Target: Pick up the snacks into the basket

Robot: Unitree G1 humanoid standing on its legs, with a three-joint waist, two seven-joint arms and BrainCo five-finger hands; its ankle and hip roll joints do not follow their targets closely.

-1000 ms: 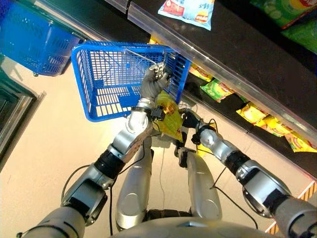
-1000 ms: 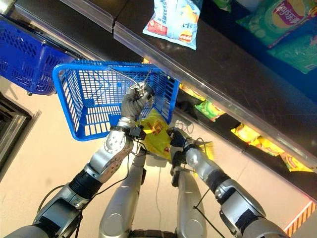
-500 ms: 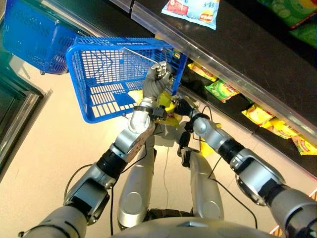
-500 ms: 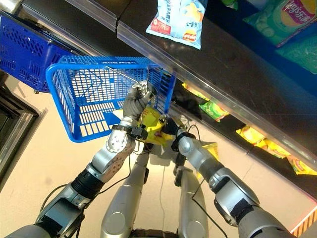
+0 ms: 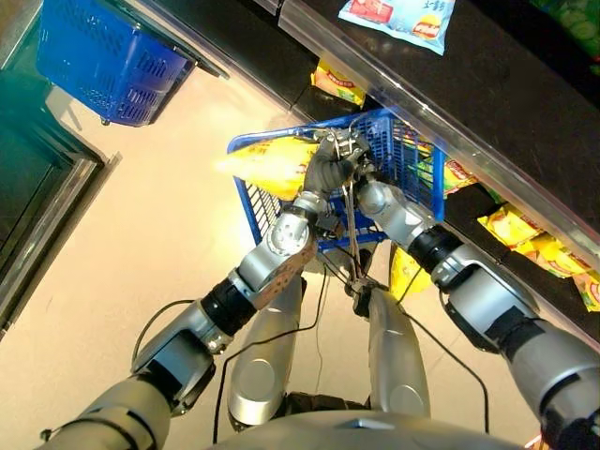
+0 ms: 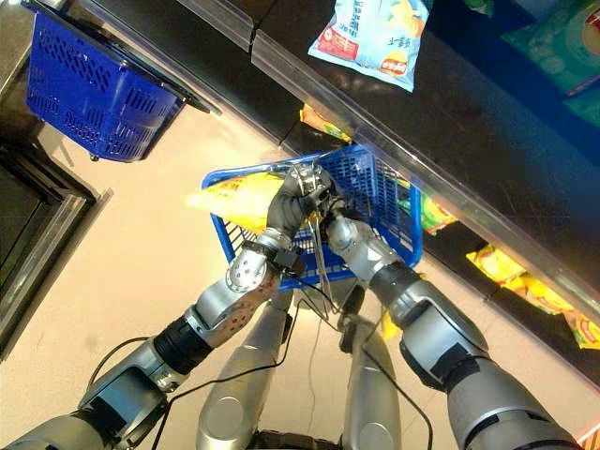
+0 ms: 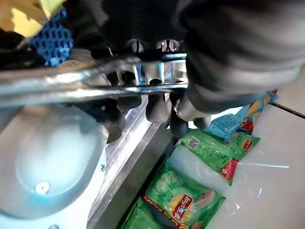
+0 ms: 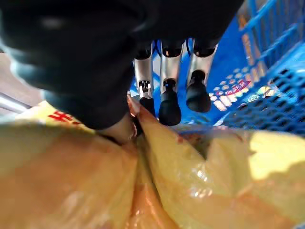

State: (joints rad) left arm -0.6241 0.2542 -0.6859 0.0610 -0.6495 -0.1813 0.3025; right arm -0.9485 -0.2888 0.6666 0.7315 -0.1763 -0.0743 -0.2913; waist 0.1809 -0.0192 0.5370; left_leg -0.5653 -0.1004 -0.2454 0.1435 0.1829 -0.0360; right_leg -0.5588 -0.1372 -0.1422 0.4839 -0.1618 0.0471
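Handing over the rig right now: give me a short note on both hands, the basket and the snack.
Left hand: shut on the basket handle.
Right hand: pinching the yellow snack bag, which lies across the basket's rim, partly sticking out.
Done: bag brought to the basket.
Left: let go so it drops inside, then fetch more snacks from the shelf.

A shop aisle is showing here: long dark shelves point(image 6: 487, 122) with clear front rails are running from 11 o'clock to 4 o'clock, carrying packaged snack bags point(image 6: 373, 36) above and more yellow and green packets point(image 5: 511, 228) below. A spare blue shopping basket point(image 6: 89, 80) is sitting on the pale floor point(image 5: 141, 234) at 10 o'clock.
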